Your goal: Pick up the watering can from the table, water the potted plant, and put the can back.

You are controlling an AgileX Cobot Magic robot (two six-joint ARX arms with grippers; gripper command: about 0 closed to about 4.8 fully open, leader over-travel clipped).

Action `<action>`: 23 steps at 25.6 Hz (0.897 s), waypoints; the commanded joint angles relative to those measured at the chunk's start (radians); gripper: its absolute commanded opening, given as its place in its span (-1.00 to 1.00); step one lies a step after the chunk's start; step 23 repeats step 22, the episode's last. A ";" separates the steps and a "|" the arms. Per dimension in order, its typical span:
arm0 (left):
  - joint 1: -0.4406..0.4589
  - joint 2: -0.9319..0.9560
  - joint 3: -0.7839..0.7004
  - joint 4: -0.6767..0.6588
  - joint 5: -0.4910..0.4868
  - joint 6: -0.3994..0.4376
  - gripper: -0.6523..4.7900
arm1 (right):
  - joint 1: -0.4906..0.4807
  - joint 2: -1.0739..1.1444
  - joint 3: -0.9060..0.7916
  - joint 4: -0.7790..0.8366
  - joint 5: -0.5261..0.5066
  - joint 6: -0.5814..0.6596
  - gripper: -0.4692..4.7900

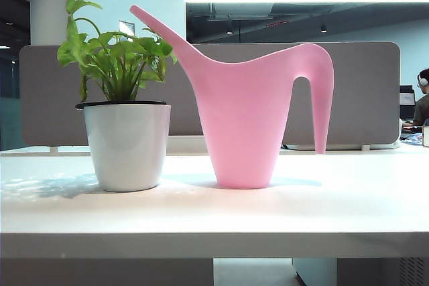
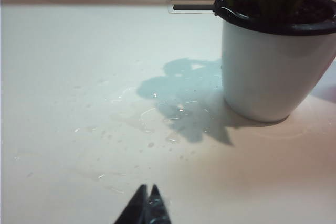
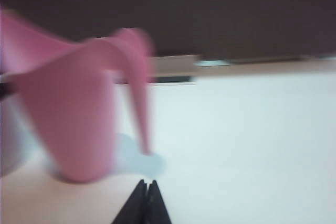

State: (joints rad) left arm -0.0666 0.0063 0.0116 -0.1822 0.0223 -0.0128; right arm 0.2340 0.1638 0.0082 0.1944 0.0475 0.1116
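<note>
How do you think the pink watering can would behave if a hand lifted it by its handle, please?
The watering can looks like smooth moulded plastic, so probably stiff but slippery. Its body narrows toward the base while the long spout and handle stick out high, so a sideways nudge might tip it. Whether it holds water cannot be seen; droplets on the table suggest its weight may vary.

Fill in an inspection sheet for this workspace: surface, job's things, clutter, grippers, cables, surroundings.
Surface: white table, water droplets beside the pot.
Job's things: pink watering can upright on the table, spout over the potted plant to its left.
Clutter: nothing seen.
Grippers: left gripper shut, empty, low over the table near the pot; right gripper shut, empty, near the can's handle, clear of it.
Cables: nothing seen.
Surroundings: grey partition behind; seated person far right.
</note>
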 commanded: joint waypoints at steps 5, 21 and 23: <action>0.001 0.001 -0.003 0.003 0.000 0.005 -0.75 | -0.222 -0.129 -0.007 -0.383 -0.047 -0.007 -0.84; 0.001 0.001 -0.003 0.003 0.000 0.005 -0.75 | -0.224 -0.163 -0.007 -0.377 -0.047 -0.007 -0.84; 0.001 0.001 -0.003 0.003 0.000 0.005 -0.75 | -0.224 -0.163 -0.007 -0.377 -0.047 -0.007 -0.84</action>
